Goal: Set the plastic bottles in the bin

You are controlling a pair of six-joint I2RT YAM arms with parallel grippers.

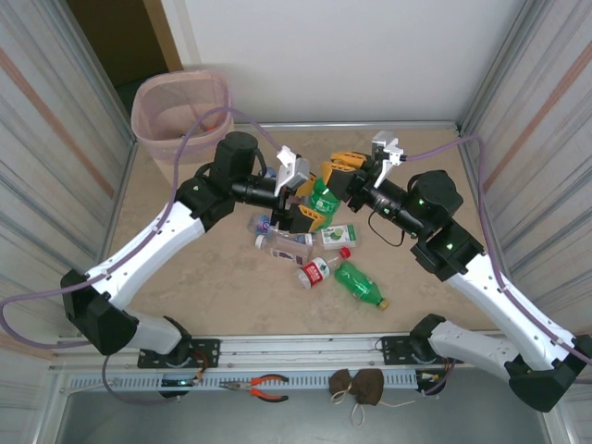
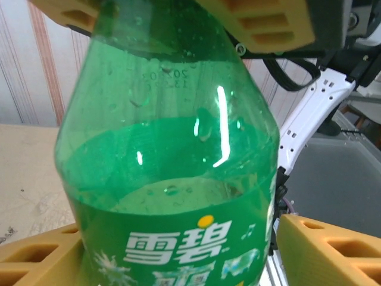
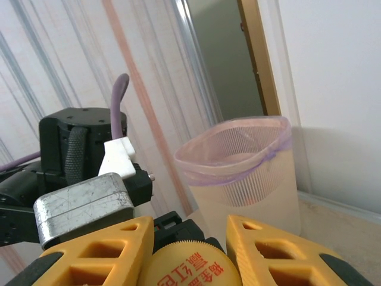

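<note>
1. The task looks early or midway. A green bottle (image 2: 172, 179) is held above the counter (image 1: 231, 296), well apart from the bin (image 1: 180, 106). Several plastic bottles (image 1: 314, 271) lie loose below.
2. The right gripper (image 1: 335, 176) is clamped narrow on the green bottle's capped end. The left gripper (image 1: 310, 205) flanks its labelled body, and I cannot tell whether it is pressing.
3. The bin's inside is hard to read, so how many are binned is unclear. The arms cover part of the cluster.

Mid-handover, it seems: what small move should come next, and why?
Probably close the left gripper on the green bottle: its fingers straddle the body while the right gripper pinches the cap, and the bin stands on the left arm's side.
</note>
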